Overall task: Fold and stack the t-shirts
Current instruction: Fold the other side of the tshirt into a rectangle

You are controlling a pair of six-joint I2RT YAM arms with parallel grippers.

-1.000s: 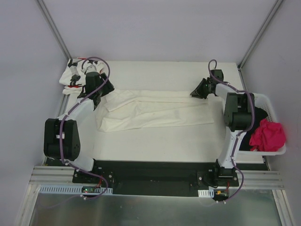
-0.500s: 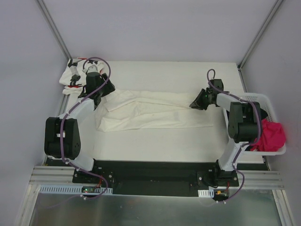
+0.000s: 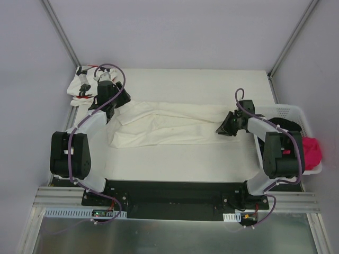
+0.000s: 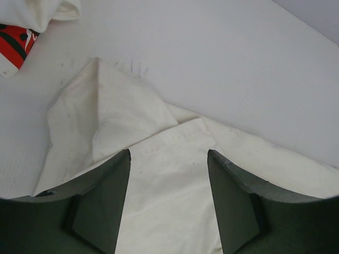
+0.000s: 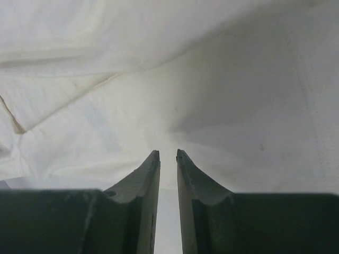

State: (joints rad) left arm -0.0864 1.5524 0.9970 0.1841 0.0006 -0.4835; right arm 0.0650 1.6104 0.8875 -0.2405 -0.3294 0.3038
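Since a second ago my right gripper [image 3: 224,128] has swung toward the near edge, dragging the right end of the cream-white t-shirt [image 3: 164,127] with it. Its fingers [image 5: 143,185] are pressed almost together on that cloth. My left gripper [image 4: 168,154] hovers with fingers spread over the shirt's left end. The star-print t-shirt [image 3: 80,85] lies folded at the far left corner of the table [image 3: 185,84].

The white surface [image 3: 180,159] is carrying a big cream-white t-shirt [image 3: 169,127], which is lying stretched left to right across the middle. A folded star-print t-shirt [image 3: 79,87] is sitting in the far left corner, and a white basket [image 3: 290,110] is resting at the right edge.
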